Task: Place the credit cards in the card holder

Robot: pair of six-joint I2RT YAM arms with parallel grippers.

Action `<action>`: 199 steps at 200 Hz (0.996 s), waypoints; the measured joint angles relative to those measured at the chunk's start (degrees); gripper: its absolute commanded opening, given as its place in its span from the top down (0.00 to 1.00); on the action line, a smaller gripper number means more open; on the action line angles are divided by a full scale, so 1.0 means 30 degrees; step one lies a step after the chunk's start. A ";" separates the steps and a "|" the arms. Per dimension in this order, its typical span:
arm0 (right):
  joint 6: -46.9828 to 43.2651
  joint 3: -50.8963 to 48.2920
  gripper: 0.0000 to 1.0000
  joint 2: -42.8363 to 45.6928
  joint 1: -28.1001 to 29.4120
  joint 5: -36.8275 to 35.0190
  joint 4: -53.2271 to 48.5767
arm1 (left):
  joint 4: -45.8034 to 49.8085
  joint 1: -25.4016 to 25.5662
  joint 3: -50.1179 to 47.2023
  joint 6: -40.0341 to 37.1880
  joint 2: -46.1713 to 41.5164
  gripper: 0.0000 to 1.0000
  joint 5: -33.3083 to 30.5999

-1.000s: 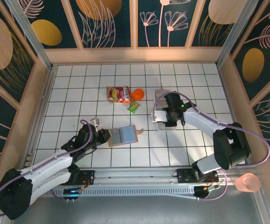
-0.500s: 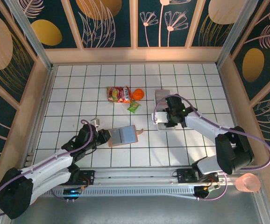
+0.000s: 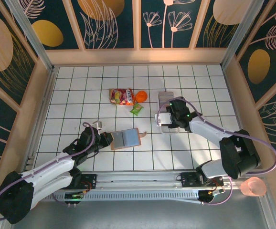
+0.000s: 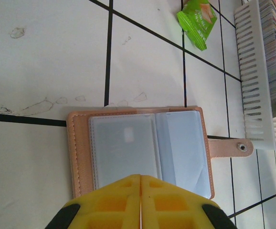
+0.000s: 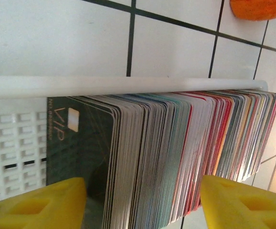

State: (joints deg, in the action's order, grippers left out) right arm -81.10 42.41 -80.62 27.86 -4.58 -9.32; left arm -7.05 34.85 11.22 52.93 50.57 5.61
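The salmon-pink card holder [image 3: 126,139] lies open on the tiled table, its grey pockets [image 4: 143,148] up and its snap tab to the right. My left gripper [image 3: 108,139] is shut, and its yellow tips [image 4: 141,179] lie over the holder's near edge. The credit cards [image 5: 176,152] stand as a dense striped row in a white slotted tray [image 5: 14,138], with a dark VIP card [image 5: 76,143] at the front. My right gripper [image 5: 143,205] is open, one yellow finger on each side of the row. From above, that gripper [image 3: 169,119] hovers over the tray [image 3: 163,128].
A red snack packet [image 3: 121,96], an orange object [image 3: 140,96] and a green packet [image 3: 136,109] lie behind the holder. A small white camera mount sits on the left arm. Wooden walls fence the table. A pink cup [image 3: 252,187] stands off the table, near right.
My right gripper has gone from shut to open over the card row and shifted slightly along the tray. The left gripper and the card holder have stayed put.
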 measured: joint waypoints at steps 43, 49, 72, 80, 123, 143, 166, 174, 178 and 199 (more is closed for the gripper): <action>-0.0022 0.0007 0.20 -0.0714 0.0102 -0.0189 0.0131 | 0.0000 0.0000 -0.0204 0.0000 -0.0029 0.93 -0.0007; -0.0007 0.0007 0.19 -0.0772 0.0109 -0.0204 0.0117 | 0.0000 0.0000 -0.0248 -0.0007 -0.0036 0.93 -0.0007; -0.0015 0.0007 0.16 -0.0882 0.0153 -0.0197 0.0095 | 0.0000 0.0000 -0.0284 -0.0007 -0.0102 0.93 -0.0007; -0.0022 0.0007 0.16 -0.0911 0.0189 -0.0204 0.0109 | 0.0000 0.0000 -0.0284 -0.0007 -0.0146 0.93 -0.0007; -0.0036 0.0044 0.22 -0.1494 0.0393 -0.0554 0.0219 | 0.0000 0.0000 -0.0284 -0.0007 -0.0204 0.93 -0.0015; -0.0044 0.0291 0.30 -0.1581 0.0393 -0.0619 0.0175 | 0.0000 0.0000 -0.0313 -0.0007 -0.0197 0.94 -0.0015; 0.0000 0.0539 0.42 -0.1566 0.0466 -0.0641 -0.0299 | 0.0000 0.0000 -0.0321 -0.0007 -0.0197 0.94 -0.0015; -0.0007 0.0634 0.43 -0.1537 0.0503 -0.0678 -0.0488 | 0.0000 0.0000 -0.0328 0.0000 -0.0197 0.94 -0.0015; -0.0015 0.0678 0.43 -0.1515 0.0503 -0.0678 -0.0554 | 0.0000 0.0000 -0.0335 0.0000 -0.0197 0.94 -0.0015; -0.0051 0.0743 0.49 -0.1479 0.0503 -0.0699 -0.0517 | 0.0000 0.0000 -0.0386 0.0000 -0.0197 0.94 -0.0015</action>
State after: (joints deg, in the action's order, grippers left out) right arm -81.25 44.64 -85.06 29.36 -6.68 -10.87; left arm -7.05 34.85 10.07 52.93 49.98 5.56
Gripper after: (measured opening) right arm 0.523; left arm 0.059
